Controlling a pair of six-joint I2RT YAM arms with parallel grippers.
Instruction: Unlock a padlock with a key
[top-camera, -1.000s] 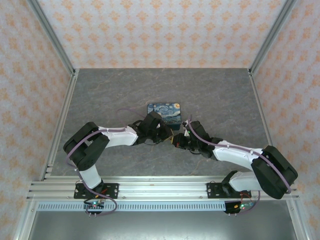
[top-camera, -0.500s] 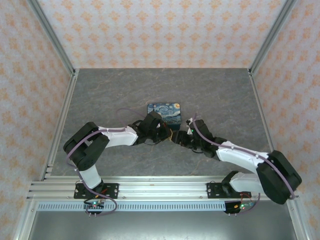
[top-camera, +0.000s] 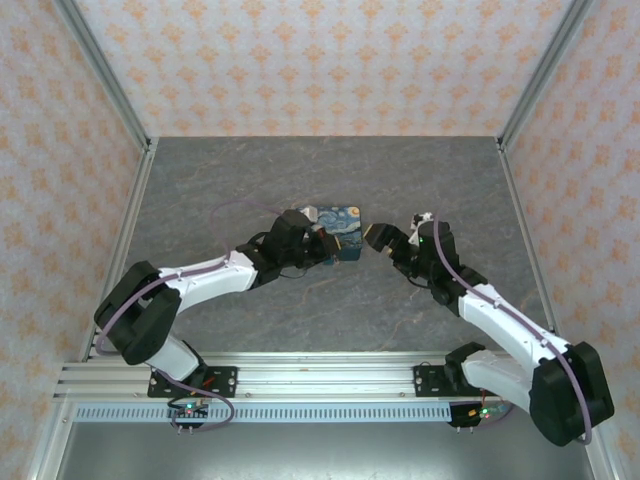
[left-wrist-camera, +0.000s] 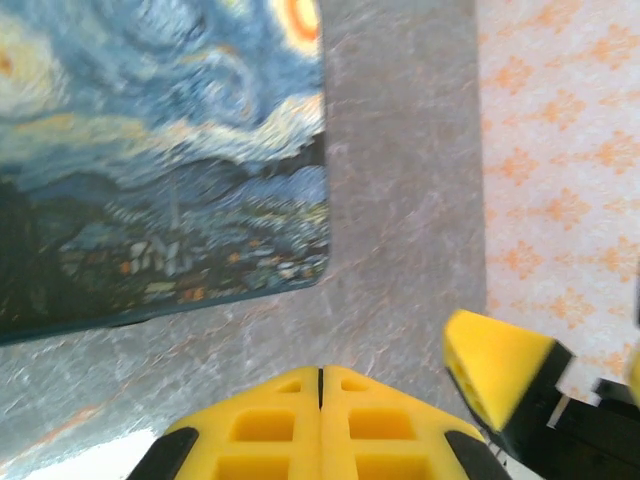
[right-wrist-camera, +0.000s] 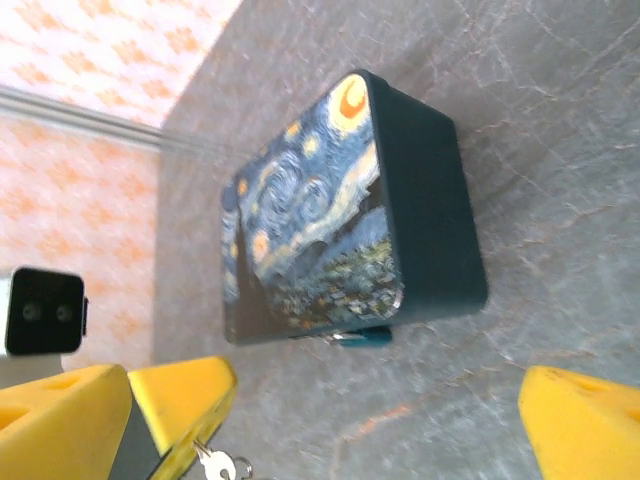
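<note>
The box (top-camera: 335, 222), a dark-blue tin with a starry-night print, lies flat mid-table; it also shows in the wrist views (left-wrist-camera: 160, 150) (right-wrist-camera: 320, 210). The teal padlock (right-wrist-camera: 365, 338) sticks out at the box's near side, low by the table. My left gripper (top-camera: 322, 250) (left-wrist-camera: 320, 372) is shut, its tips just off the box's front edge with a key between them. The small silver key on a ring (right-wrist-camera: 225, 465) hangs under its yellow finger (right-wrist-camera: 185, 395). My right gripper (top-camera: 392, 235) (right-wrist-camera: 328, 385) is open and empty, right of the box.
Grey marbled tabletop (top-camera: 440, 180) inside a metal frame with patterned walls (top-camera: 320, 60). The two grippers sit close together in front of the box; the right gripper's yellow finger (left-wrist-camera: 495, 365) shows in the left wrist view.
The right gripper opened and drew back to the right. The left gripper, still shut, moved up and forward to the box's front edge. The grippers, touching a second ago, are now apart.
</note>
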